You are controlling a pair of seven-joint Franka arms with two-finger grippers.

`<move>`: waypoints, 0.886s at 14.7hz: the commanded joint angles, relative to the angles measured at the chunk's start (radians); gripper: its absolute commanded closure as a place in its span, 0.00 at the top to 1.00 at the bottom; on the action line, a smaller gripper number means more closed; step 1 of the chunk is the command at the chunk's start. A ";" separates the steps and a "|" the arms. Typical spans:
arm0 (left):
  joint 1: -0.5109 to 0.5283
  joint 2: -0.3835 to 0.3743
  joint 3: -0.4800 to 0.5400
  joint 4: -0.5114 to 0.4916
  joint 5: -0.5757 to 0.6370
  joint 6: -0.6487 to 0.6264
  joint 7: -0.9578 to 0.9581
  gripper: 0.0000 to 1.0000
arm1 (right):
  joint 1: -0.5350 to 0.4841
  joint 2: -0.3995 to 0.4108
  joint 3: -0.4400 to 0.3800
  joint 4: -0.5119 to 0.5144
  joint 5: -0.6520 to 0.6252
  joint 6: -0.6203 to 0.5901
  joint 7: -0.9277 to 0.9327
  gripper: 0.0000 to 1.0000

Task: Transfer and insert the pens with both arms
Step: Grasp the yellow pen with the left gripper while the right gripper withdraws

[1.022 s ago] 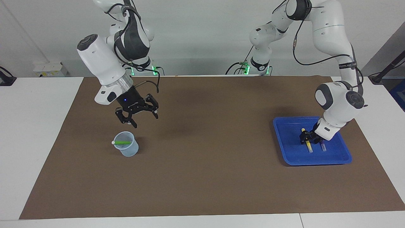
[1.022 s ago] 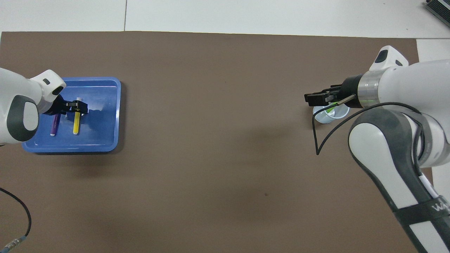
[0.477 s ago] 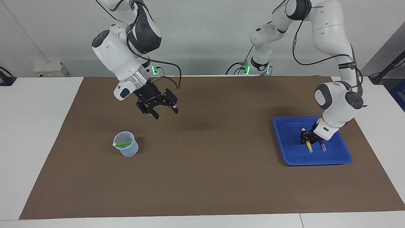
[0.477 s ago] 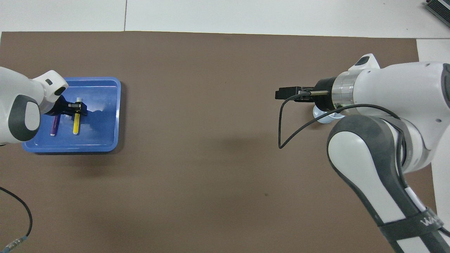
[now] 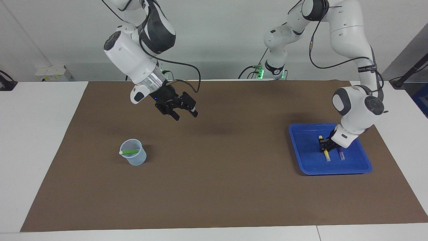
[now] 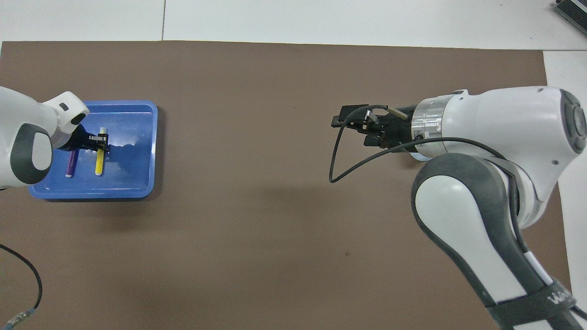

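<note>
A blue tray point(image 5: 307, 160) point(image 6: 133, 137) toward the left arm's end holds a yellow pen point(image 5: 326, 154) point(image 6: 98, 164) and a purple pen point(image 5: 341, 154) point(image 6: 69, 166) lying side by side. My left gripper point(image 5: 323, 144) point(image 6: 99, 144) is down in the tray, closing on the yellow pen near its pale end. The green pen point(image 5: 130, 151) leans inside a clear cup point(image 5: 134, 158) toward the right arm's end. My right gripper point(image 5: 185, 115) point(image 6: 351, 130) hangs open and empty over the brown mat, up in the air between the cup and the table's middle. In the overhead view the right arm hides the cup.
A brown mat point(image 5: 217, 194) point(image 6: 257, 220) covers most of the white table point(image 5: 36, 140). A black cable point(image 6: 27, 275) loops in at the left arm's end near the robots. A pale box point(image 5: 50, 73) sits at the table's edge by the wall.
The right gripper rose from just above the cup and swung toward the table's middle, staying open. The left gripper's fingers narrowed onto the yellow pen in the tray.
</note>
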 commanded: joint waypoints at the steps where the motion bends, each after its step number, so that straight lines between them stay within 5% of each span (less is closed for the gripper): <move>1: -0.003 -0.019 0.001 -0.019 0.014 -0.014 0.003 0.29 | -0.003 -0.007 0.009 0.000 0.028 0.008 0.048 1.00; 5: -0.003 -0.020 0.000 -0.020 0.014 -0.026 0.003 0.00 | -0.003 -0.006 0.017 0.000 0.110 0.068 0.116 1.00; 13: -0.024 -0.008 -0.003 0.105 0.003 -0.199 -0.003 0.00 | 0.107 -0.009 0.017 -0.014 0.108 0.123 0.217 1.00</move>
